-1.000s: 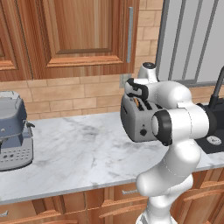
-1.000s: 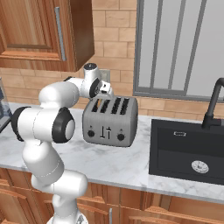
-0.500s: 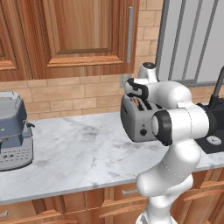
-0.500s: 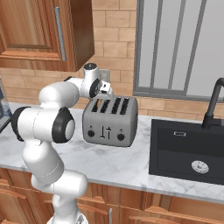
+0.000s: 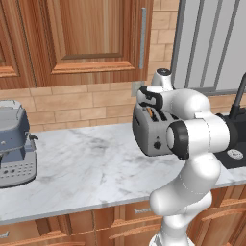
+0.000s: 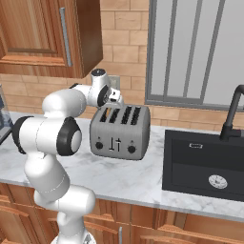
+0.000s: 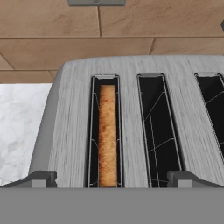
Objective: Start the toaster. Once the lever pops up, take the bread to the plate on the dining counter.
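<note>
The grey toaster (image 6: 119, 136) stands on the marble worktop by the brick wall, with its dark lever (image 6: 115, 143) low on the front face between two black knobs. The bread (image 7: 107, 135) sits down in the leftmost slot, its brown top edge showing. My gripper (image 7: 113, 178) hangs open just above the toaster's left end, one fingertip (image 7: 39, 178) on either side of that slot, touching nothing. From the right base view the gripper (image 6: 116, 98) is over the toaster's back left corner. The arm covers part of the toaster (image 5: 151, 137) in the left base view. The plate and dining counter are out of view.
A blue-grey coffee machine (image 5: 14, 146) stands at the worktop's left end. A black sink (image 6: 205, 164) with a dark faucet (image 6: 233, 112) lies right of the toaster. Wooden wall cabinets (image 5: 96, 38) hang above. A wall outlet (image 7: 96, 2) is behind the toaster.
</note>
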Robot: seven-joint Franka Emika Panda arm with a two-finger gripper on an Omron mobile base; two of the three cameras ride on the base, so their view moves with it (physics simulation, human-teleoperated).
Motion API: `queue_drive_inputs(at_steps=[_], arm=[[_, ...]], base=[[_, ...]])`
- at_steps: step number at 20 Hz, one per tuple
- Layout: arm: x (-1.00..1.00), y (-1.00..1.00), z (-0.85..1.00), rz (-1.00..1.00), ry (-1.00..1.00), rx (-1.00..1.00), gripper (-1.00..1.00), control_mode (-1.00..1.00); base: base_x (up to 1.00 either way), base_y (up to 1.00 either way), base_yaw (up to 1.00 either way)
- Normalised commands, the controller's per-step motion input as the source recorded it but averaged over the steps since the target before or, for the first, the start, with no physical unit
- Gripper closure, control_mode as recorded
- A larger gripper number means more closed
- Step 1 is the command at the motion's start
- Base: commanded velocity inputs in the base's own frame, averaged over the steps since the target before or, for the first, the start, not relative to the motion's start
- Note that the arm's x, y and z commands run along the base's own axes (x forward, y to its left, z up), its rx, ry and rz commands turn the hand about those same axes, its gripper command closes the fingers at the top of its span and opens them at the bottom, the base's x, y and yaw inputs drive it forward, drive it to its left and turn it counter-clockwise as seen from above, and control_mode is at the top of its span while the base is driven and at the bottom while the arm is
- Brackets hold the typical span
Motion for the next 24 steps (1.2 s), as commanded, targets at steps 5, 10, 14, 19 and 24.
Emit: queue_drive_inputs(at_steps=[5,10,14,19,24], arm=[[0.00,0.00,0.00,0.00,0.00,0.00,-1.00,-1.00],[0.00,0.00,0.00,0.00,0.00,0.00,-1.00,-1.00],[0.00,0.00,0.00,0.00,0.00,0.00,-1.00,-1.00],[0.00,0.00,0.00,0.00,0.00,0.00,-1.00,-1.00],[0.00,0.00,0.00,0.00,0.00,0.00,-1.00,-1.00]], base=[[0.00,0.00,0.00],[0.00,0.00,0.00],[0.00,0.00,0.00],[0.00,0.00,0.00],[0.00,0.00,0.00]])
